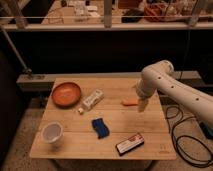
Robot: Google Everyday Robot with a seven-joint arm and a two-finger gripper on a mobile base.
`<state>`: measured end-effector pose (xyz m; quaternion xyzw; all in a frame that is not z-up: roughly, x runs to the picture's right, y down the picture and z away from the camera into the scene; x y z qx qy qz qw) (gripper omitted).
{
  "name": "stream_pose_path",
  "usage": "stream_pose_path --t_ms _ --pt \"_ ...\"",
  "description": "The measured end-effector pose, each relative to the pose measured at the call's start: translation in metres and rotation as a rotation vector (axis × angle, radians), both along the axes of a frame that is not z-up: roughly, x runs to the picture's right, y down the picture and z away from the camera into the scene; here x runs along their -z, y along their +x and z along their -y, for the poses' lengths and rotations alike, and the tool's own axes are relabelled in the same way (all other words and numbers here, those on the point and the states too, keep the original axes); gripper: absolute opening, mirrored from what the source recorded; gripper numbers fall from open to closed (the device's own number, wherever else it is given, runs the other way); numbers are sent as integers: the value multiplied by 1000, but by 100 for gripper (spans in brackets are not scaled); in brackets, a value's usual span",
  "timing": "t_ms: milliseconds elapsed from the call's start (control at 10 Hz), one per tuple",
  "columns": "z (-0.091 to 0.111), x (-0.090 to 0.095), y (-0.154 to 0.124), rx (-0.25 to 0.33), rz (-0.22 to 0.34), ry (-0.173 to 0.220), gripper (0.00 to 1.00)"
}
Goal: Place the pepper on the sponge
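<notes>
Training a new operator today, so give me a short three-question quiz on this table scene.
1. True or false: the pepper already lies on the sponge.
2. The hand hangs well above the table, holding nothing. Which thing is nearest it? A) orange plate B) pepper C) white tube
3. Fill in: the sponge lies between the white cup and the black ___.
Key: 1 false; 2 B; 3 box.

Orange pepper (129, 102) beside pale claw (143, 105), blue sponge (99, 127), orange plate (66, 94)
</notes>
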<state>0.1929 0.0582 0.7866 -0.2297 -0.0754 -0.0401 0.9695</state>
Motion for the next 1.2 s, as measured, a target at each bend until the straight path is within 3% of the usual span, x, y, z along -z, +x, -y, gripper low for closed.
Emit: stream_pose_path --t_ms 1200 --pt "-4 -49 -11 5 38 -56 80"
